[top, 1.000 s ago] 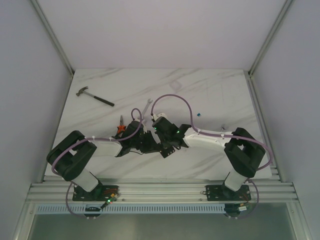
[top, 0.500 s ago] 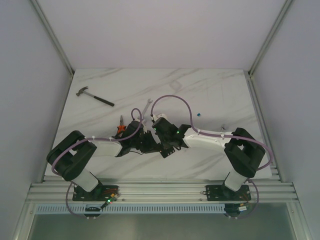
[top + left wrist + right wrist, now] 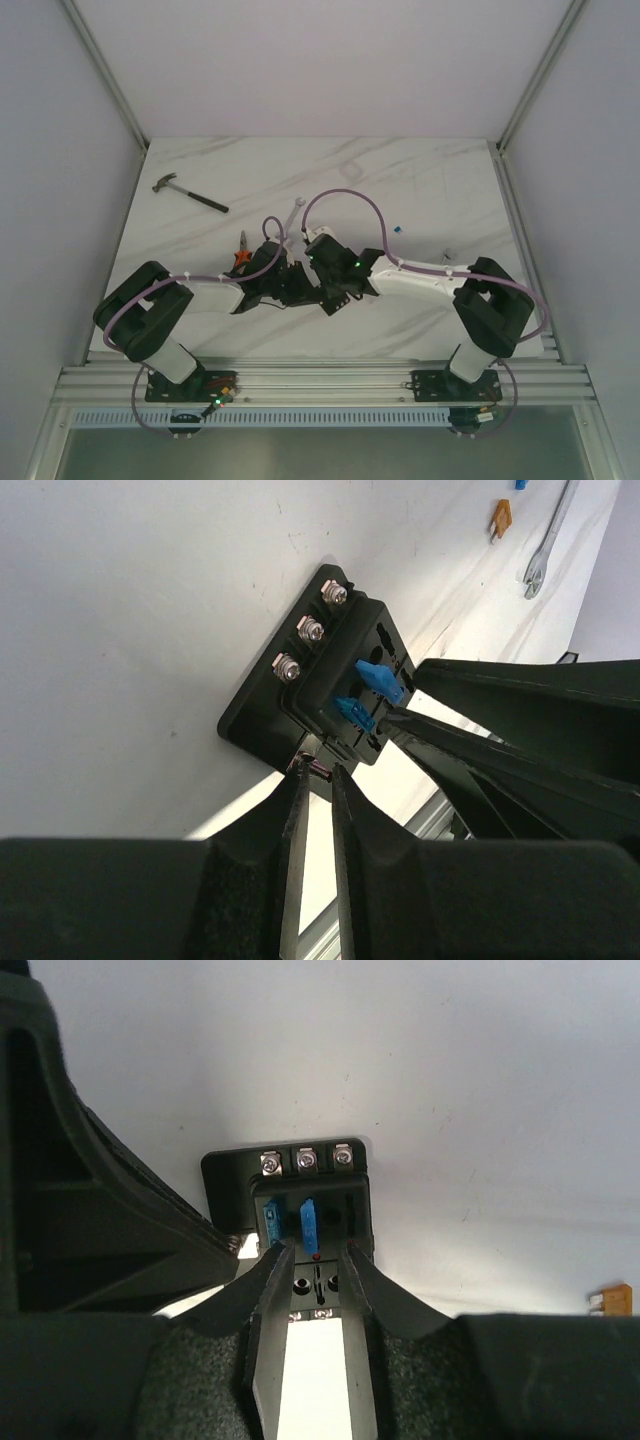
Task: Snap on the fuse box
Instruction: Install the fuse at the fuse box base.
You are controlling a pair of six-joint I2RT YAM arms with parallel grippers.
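Observation:
The fuse box is a small black block on a flat base, lying on the white table, with three screws along one edge and two blue fuses standing in its slots. My left gripper is shut on the near edge of the box, its tips pinching a small metal tab there. My right gripper hovers over the fuse box with its jaws apart and nothing between them, its tips just short of the blue fuses. In the top view the two wrists cover the box.
A hammer lies at the far left. A wrench and orange-handled pliers lie just beyond the left wrist. A loose blue fuse sits right of centre, and a loose amber fuse lies near the right gripper.
My right gripper's jaws have spread apart from shut. Both wrists stay over the box; the right arm's elbow has drifted slightly to the right.

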